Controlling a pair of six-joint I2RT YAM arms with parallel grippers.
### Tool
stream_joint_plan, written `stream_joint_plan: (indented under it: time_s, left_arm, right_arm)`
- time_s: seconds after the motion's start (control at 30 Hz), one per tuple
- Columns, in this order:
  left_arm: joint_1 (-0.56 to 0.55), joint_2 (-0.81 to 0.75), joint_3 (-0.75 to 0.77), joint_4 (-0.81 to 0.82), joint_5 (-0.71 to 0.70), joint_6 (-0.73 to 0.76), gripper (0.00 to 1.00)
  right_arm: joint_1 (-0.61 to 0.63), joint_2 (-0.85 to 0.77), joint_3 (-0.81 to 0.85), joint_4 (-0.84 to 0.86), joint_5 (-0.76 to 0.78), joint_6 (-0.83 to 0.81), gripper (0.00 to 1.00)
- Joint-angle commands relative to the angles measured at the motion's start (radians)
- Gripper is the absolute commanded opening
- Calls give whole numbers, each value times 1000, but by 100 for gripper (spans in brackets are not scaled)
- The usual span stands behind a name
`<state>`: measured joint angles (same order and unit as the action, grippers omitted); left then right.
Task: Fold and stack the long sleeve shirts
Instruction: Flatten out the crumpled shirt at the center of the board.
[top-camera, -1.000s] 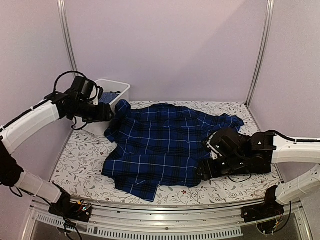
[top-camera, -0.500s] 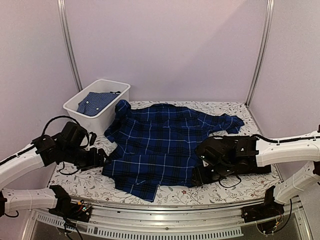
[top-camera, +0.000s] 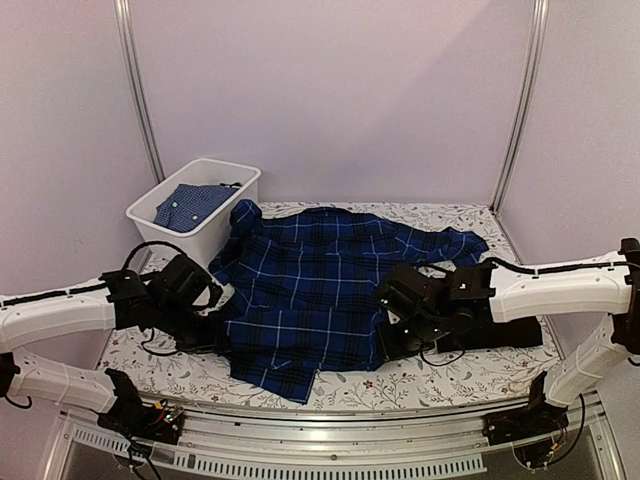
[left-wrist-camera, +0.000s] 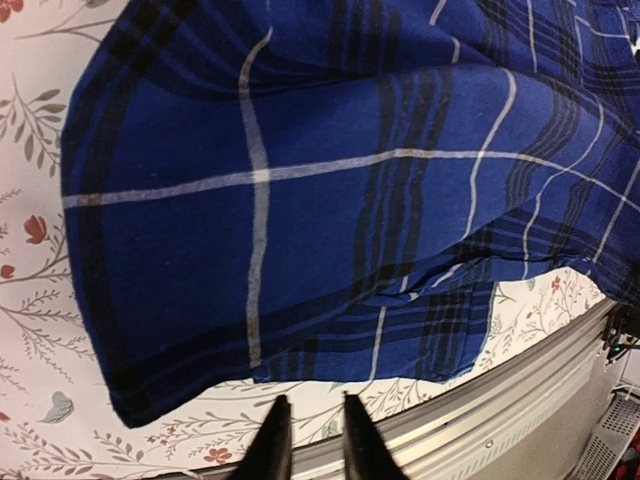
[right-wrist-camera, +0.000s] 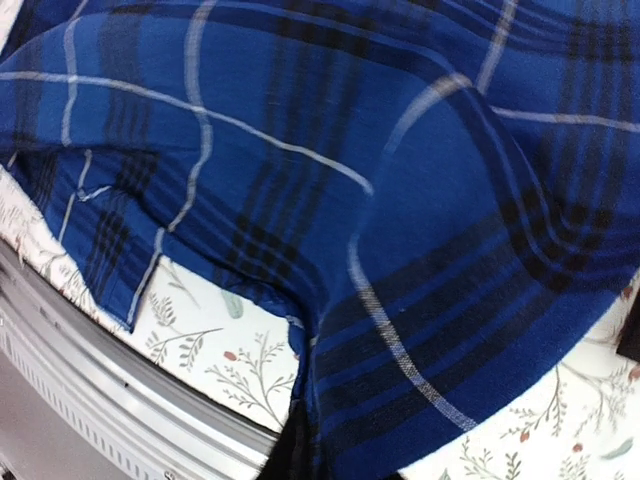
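Observation:
A navy-and-blue plaid long sleeve shirt (top-camera: 320, 290) lies spread across the floral table. My left gripper (top-camera: 218, 335) sits low at the shirt's near-left edge. In the left wrist view its fingertips (left-wrist-camera: 312, 400) stand a narrow gap apart over bare tablecloth, just short of the plaid hem (left-wrist-camera: 300, 200), with no cloth between them. My right gripper (top-camera: 385, 345) is at the shirt's near-right edge. In the right wrist view the plaid cloth (right-wrist-camera: 400, 200) puckers into the right gripper (right-wrist-camera: 310, 435) and drapes over it, hiding all but one dark finger.
A white bin (top-camera: 236, 180) at the back left holds another blue cloth item (top-camera: 190, 205). Something black lies under my right arm (top-camera: 505, 335); I cannot tell what it is. The metal front rail (top-camera: 330, 445) runs close by on the near side of both grippers.
My left arm swung from the bin down to the shirt's near-left edge. My right gripper slid left along the near edge. Both pairs of jaws narrowed.

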<state>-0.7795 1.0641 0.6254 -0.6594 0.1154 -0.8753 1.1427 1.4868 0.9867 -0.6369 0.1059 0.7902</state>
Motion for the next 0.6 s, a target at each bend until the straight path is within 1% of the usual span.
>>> stream_joint_plan:
  time_s: [0.0, 0.07, 0.13, 0.23, 0.3, 0.37, 0.4, 0.47, 0.53, 0.57]
  left_arm:
    - [-22, 27, 153, 11, 75, 50, 0]
    - [-22, 21, 259, -37, 95, 71, 0]
    - [-11, 17, 349, -97, 117, 83, 0]
    - [39, 12, 418, -155, 180, 87, 0]
    - [85, 5, 405, -173, 212, 101, 0]
    - [120, 5, 374, -185, 214, 121, 1]
    - [131, 5, 354, -173, 215, 123, 2]
    - [142, 1, 305, -112, 231, 115, 11]
    - [145, 11, 256, -27, 277, 95, 14]
    - [143, 21, 241, 10, 294, 85, 15]
  right_arm:
    - [-33, 2, 125, -36, -86, -63, 2]
    - [-60, -11, 180, -60, -150, -88, 0]
    - [-100, -27, 237, -87, -212, -107, 0]
    - [-188, -57, 297, -117, -316, -112, 0]
    - [-271, -93, 295, -123, -370, -116, 0]
    - [-357, -111, 257, -129, -378, -132, 0]
    - [-386, -113, 222, -117, -377, -144, 0]
    - [-441, -102, 123, -53, -387, -163, 1]
    - [-488, -62, 35, 65, -445, -164, 1]
    - [-502, -34, 19, 116, -462, -162, 2]
